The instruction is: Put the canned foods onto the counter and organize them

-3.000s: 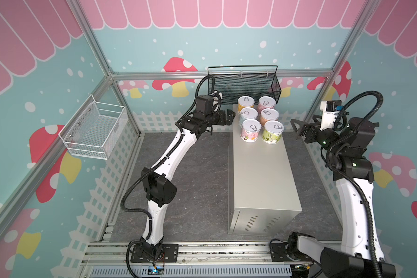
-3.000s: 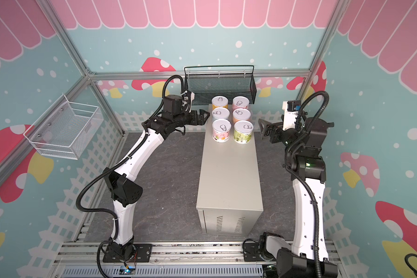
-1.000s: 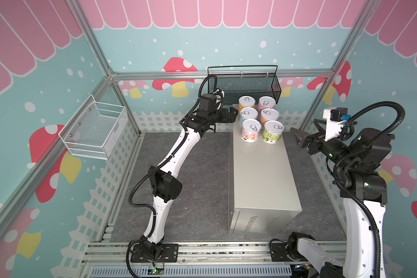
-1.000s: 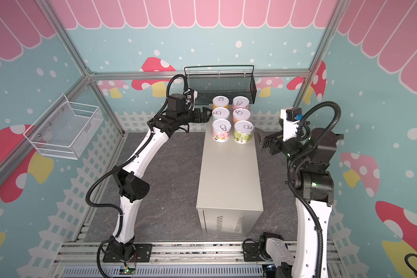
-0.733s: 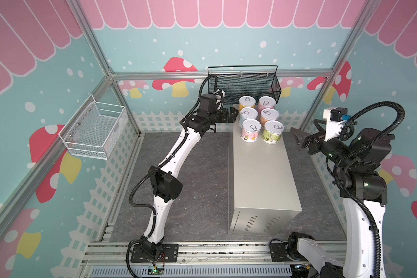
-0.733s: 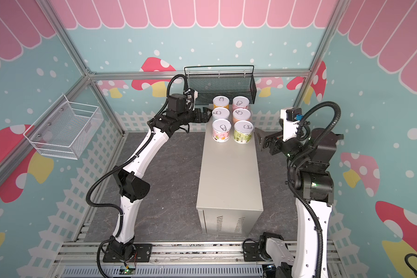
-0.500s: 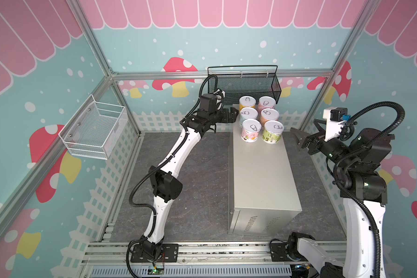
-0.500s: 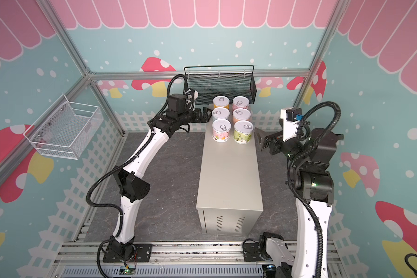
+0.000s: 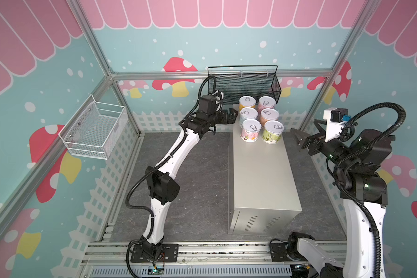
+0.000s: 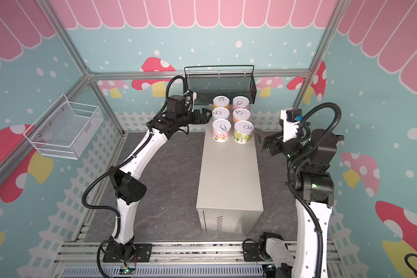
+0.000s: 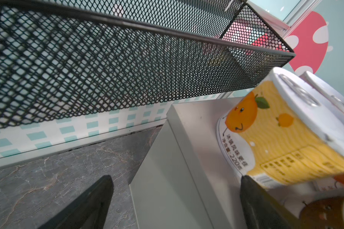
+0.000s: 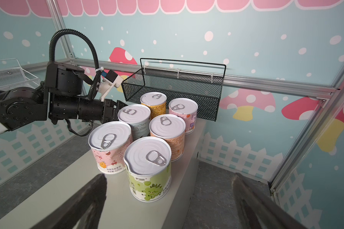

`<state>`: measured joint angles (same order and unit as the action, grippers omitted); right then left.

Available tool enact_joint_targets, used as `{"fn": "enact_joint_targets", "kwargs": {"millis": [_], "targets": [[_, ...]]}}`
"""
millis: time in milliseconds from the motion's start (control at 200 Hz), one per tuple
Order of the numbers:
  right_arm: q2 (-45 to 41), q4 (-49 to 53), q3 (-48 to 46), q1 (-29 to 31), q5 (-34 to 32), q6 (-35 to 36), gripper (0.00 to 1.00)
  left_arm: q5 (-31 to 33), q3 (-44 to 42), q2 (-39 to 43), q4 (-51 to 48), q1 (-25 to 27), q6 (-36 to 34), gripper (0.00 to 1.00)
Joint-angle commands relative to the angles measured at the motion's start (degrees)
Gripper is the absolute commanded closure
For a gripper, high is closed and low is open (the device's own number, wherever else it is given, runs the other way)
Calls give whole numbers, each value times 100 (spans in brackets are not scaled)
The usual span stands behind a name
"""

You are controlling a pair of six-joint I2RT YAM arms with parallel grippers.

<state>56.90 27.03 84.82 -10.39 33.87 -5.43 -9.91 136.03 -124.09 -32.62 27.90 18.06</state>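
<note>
Cans (image 9: pixel 269 115): six packed at bench's (image 9: pixel 260 173) 12 o'clock.
Left gripper (image 9: pixel 231 116): apart, empty, their 9 o'clock.
Right gripper (image 9: pixel 303 125): apart, empty.
Care: we retreat without nudging them.

Top views overhead; wrist views share yellow can (image 11: pixel 282 136) (image 12: pixel 156 104).

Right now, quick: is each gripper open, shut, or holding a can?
Left gripper: open, holding nothing.
Right gripper: open, holding nothing.

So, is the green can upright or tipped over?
Upright: the green can stands on its base on the counter, pull-tab lid facing up.
</note>
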Motion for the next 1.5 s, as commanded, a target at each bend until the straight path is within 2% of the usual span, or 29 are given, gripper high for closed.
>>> {"fn": "enact_joint_targets", "kwargs": {"millis": [0,570,1496], "targets": [[-82,-48,-59,34,-17,120,1,43,-489,272,-436,57,-59,1],[-109,-48,-12,36,17,112,0,-19,-1390,832,-231,168,-85,1],[-118,-30,-55,101,111,164,1,-139,-1694,957,-219,405,-137,1]]}}
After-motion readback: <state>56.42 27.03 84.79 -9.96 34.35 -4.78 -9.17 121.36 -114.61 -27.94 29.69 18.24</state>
